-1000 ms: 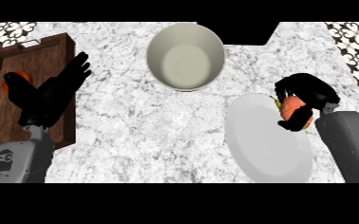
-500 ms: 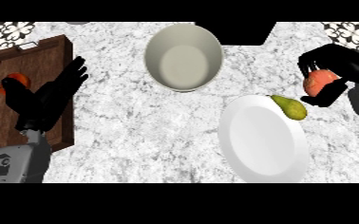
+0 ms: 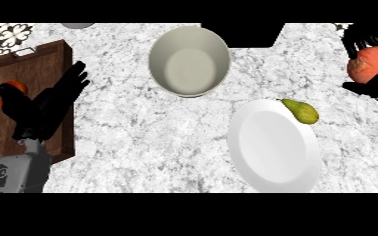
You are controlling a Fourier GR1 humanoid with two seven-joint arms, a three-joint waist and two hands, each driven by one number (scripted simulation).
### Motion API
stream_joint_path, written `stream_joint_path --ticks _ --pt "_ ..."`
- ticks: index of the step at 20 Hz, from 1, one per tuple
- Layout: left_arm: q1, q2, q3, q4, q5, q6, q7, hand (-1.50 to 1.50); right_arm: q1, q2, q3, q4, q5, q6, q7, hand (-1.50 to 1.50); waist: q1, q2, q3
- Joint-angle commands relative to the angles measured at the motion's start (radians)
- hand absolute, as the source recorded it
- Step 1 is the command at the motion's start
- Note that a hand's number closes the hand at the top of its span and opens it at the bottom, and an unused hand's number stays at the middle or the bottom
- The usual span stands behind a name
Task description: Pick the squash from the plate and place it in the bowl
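Fingers [image 3: 359, 37] of the black right hand [image 3: 369, 45] are curled round an orange-red rounded squash [image 3: 363, 66], held at the far right edge of the head view, above the grey-white marbled bench [image 3: 125, 145]. The view's edge cuts the squash, so its long axis cannot be told.

The squash is off the white round plate [image 3: 273, 150], which lies nearer the robot and to the hand's left. A green pear-shaped fruit [image 3: 300, 111] sits at the plate's far right rim.

The pale grey-green deep bowl [image 3: 190, 60] stands upright, well apart from the squash and to its left, at about the same depth on the bench. Judgement: the lift is done, and the coming move is a sideways carry to the left until the squash is over the bowl's mouth. The right hand is the one placed for it.

The black left hand [image 3: 44, 107] rests open, with straight fingers, over a brown wooden board [image 3: 40, 65], beside a small orange-red object [image 3: 11, 87].

No brand, label or legible writing is visible.
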Motion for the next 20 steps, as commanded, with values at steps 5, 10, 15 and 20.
stream_joint_path --ticks 5,10,15,20 --pt "-0.021 0.011 0.002 0.009 -0.008 -0.006 0.004 0.0 -0.1 0.073 -0.062 -0.241 -0.135 0.244 0.212 1.5 0.003 -0.001 0.0" --pt "-0.003 0.007 -0.004 0.012 -0.003 -0.02 -0.003 0.0 -0.147 0.257 -0.062 -0.322 -0.235 0.331 0.459 1.5 0.007 -0.001 -0.001" --pt "-0.051 -0.005 -0.01 0.011 -0.012 0.009 0.045 0.0 -0.238 0.347 -0.081 -0.306 -0.274 0.328 0.589 1.5 0.01 0.003 0.0" --pt "0.004 -0.03 -0.024 -0.04 -0.015 0.012 0.018 0.0 -0.303 0.493 -0.034 -0.341 -0.254 0.25 0.753 1.5 0.015 0.002 0.0"
